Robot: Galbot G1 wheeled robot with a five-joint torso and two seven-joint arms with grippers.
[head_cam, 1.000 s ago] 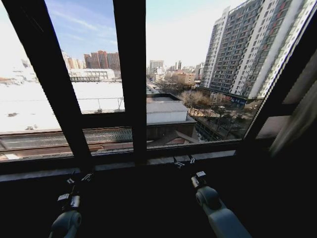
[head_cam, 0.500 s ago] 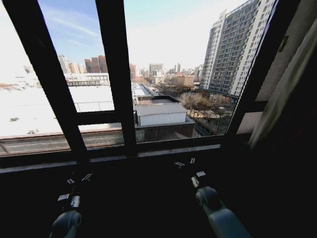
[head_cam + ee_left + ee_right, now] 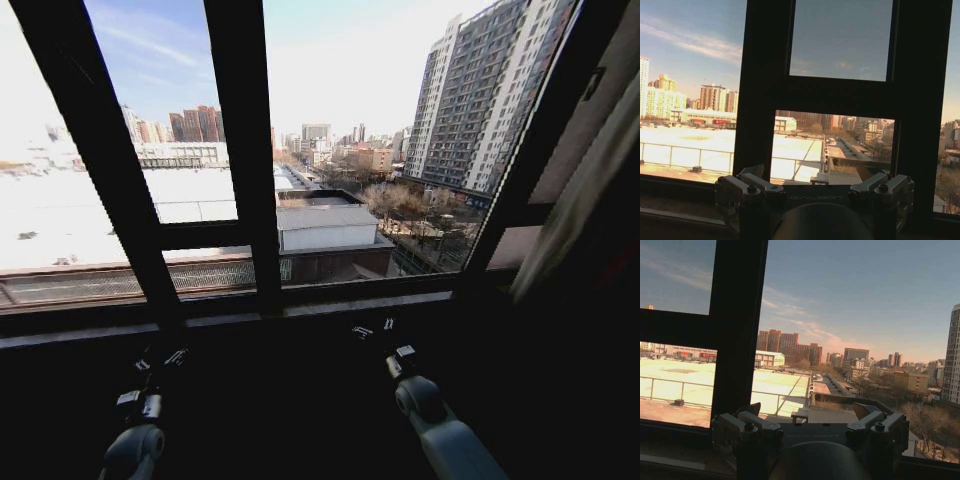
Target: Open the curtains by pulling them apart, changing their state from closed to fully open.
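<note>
Hanging bunched at right, curtains point(image 3: 585, 195); left gripper point(image 3: 160, 360), right gripper point(image 3: 372, 327) both spread, empty.

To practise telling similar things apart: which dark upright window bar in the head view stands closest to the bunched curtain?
The slanted frame bar at the right edge. The curtain hangs directly beside it; the other uprights, central and left, stand farther off.

My left gripper point(image 3: 162, 360) and right gripper point(image 3: 372, 327) sit below the window frame point(image 3: 240, 160); the curtains point(image 3: 585, 190) hang right of it.
</note>
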